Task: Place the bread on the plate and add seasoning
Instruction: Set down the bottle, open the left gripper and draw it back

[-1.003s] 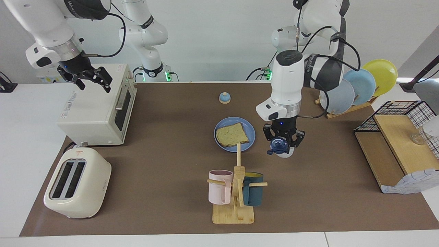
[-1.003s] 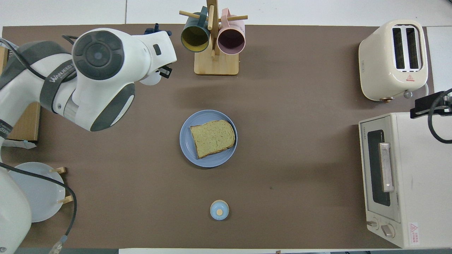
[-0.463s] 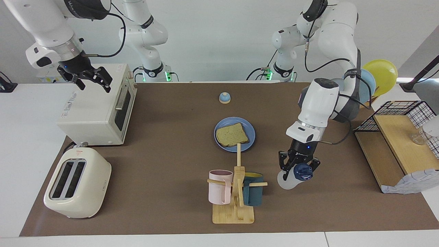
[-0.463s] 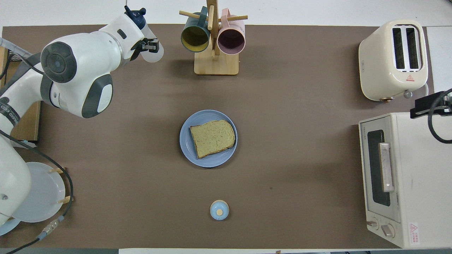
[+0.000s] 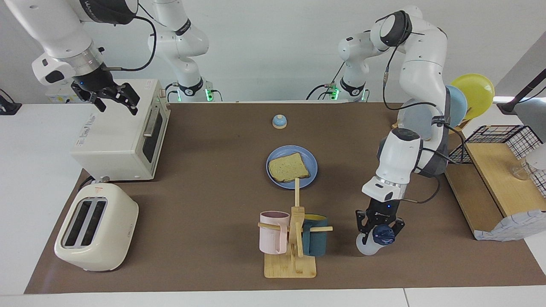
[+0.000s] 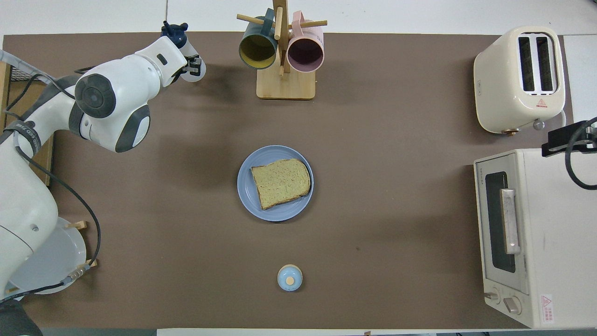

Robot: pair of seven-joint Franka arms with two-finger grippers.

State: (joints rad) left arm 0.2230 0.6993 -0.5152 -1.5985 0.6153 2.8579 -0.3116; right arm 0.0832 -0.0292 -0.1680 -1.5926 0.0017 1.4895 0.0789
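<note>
One bottle, pinched around the body by the left tool, tilts beside the mug rack, cap uppermost. Bread lies flat on the plate. Right tool: spread, over the oven.

I'm looking at a white worktop under a brown mat, a plain white wall rising at the robots' end.

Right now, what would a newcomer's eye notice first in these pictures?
First, the left end effector gripping the seasoning bottle beside the mug rack. Next, the bread lying on the blue plate mid-table. The right end effector waits open over the toaster oven.
</note>
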